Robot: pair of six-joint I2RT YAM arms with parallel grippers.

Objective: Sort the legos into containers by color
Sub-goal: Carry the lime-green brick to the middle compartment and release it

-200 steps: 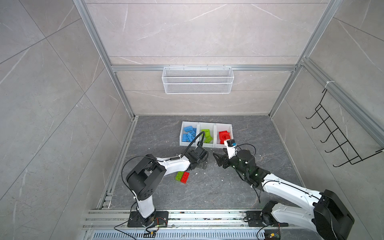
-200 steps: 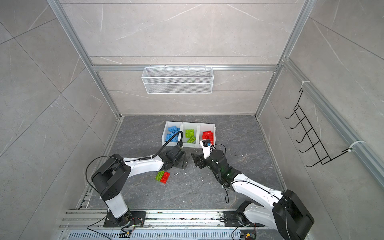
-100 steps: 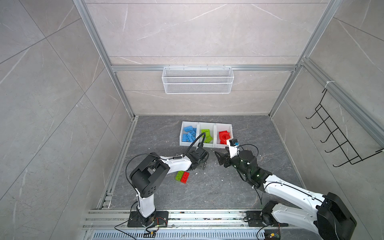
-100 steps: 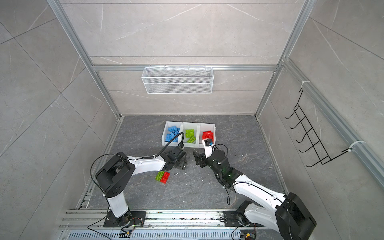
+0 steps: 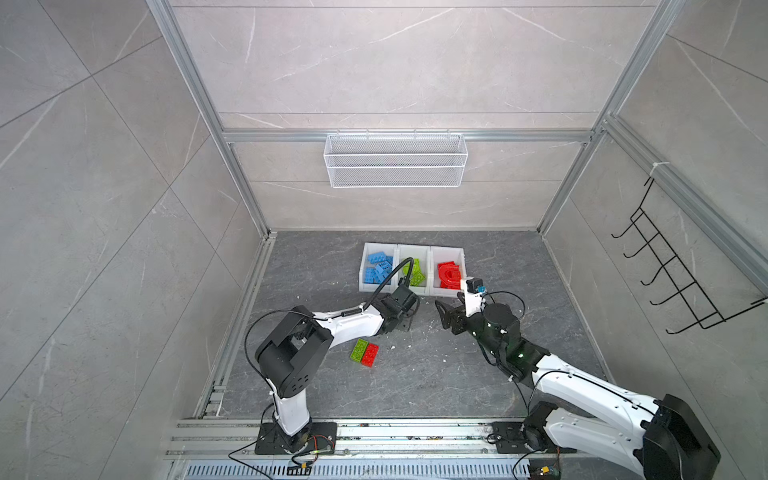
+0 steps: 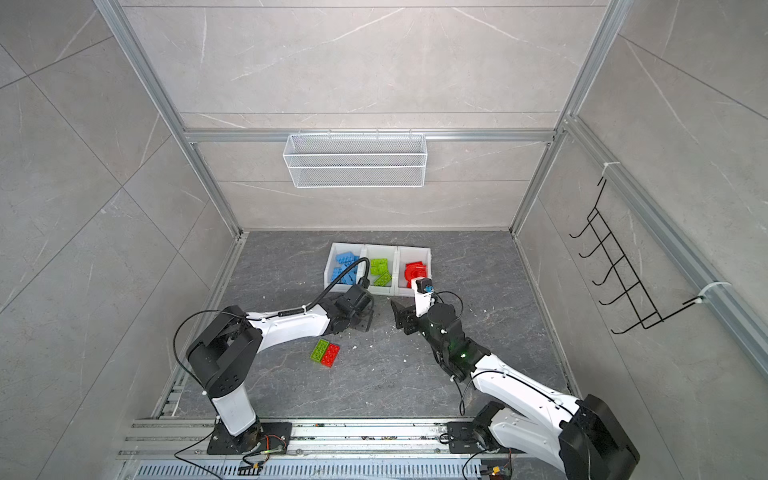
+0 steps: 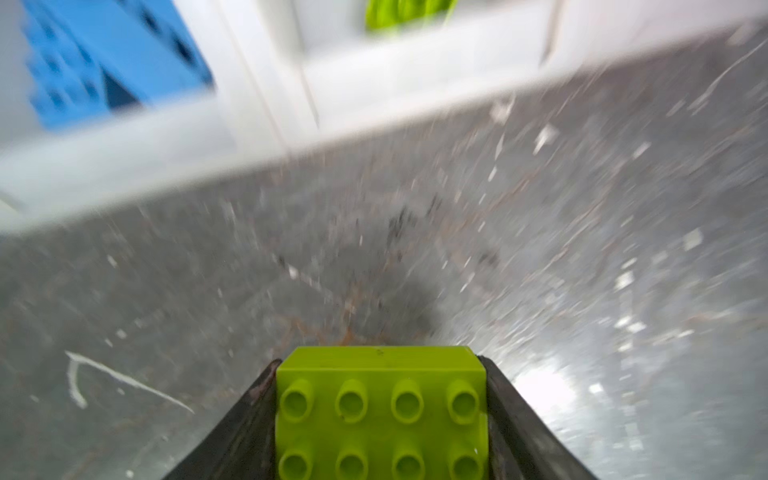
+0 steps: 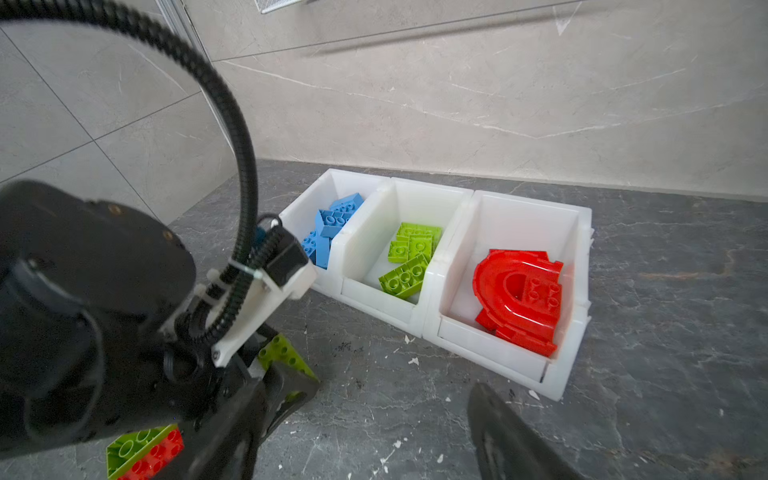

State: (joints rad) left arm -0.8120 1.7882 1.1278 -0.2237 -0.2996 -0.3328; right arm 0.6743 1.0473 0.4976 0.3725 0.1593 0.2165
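Nearest, we see a green-and-red brick pair point(image 5: 365, 352) on the counter point(image 5: 419, 374) at about 7 o'clock of the left claw point(image 7: 379, 365), which is closed on a lime green brick point(image 7: 380, 419), while the right claw point(image 5: 444, 314) at its 3 o'clock stands open and empty, and the containers point(image 8: 494, 353) lie at 12 o'clock beyond both.

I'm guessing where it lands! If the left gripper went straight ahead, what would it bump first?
Probably the grey floor, short of the white bins: the left gripper, holding a green brick, points downward. Depth is blurry.
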